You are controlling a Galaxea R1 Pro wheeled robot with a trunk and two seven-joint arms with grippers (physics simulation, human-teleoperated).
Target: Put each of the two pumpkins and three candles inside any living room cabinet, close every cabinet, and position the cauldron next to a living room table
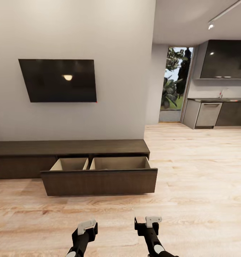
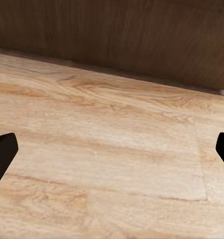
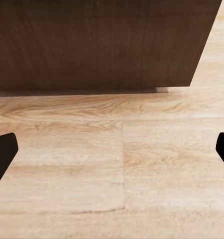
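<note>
1. Two grippers show at the lower edge of the head view: the left gripper (image 1: 85, 228) and the right gripper (image 1: 148, 223), both black with pale grey tips, side by side above the light wooden plank floor (image 1: 199, 185).
2. Both grippers are released and hold nothing. In each wrist view the two dark fingertips (image 2: 2, 154) (image 3: 2, 154) stand far apart at the edges of the picture, with bare floor between them.
3. Straight ahead of the two grippers stands the long, low dark-brown wooden cabinet (image 1: 68, 147) with a flat top, against the pale grey wall (image 1: 109, 43).
4. One wide drawer (image 1: 99, 181) of this cabinet is pulled out toward the grippers. Its dark front is the nearest part of the cabinet to them, but it does not touch them.
5. Inside the drawer are two beige compartments, divided by a thin wall. As far as the head view shows, both have nothing in them.
6. The left wrist view shows the dark drawer front (image 2: 122, 40) beyond the floor, ahead of the left fingers. The right wrist view shows the same front (image 3: 97, 45) and its end corner.
7. Above the cabinet, a flat black television screen (image 1: 59, 80) hangs on the wall.
8. Far ahead and to the right of the right gripper is a kitchen with dark cupboards (image 1: 225, 59) and a grey counter (image 1: 216, 100), beside a tall window with green plants (image 1: 175, 78).
</note>
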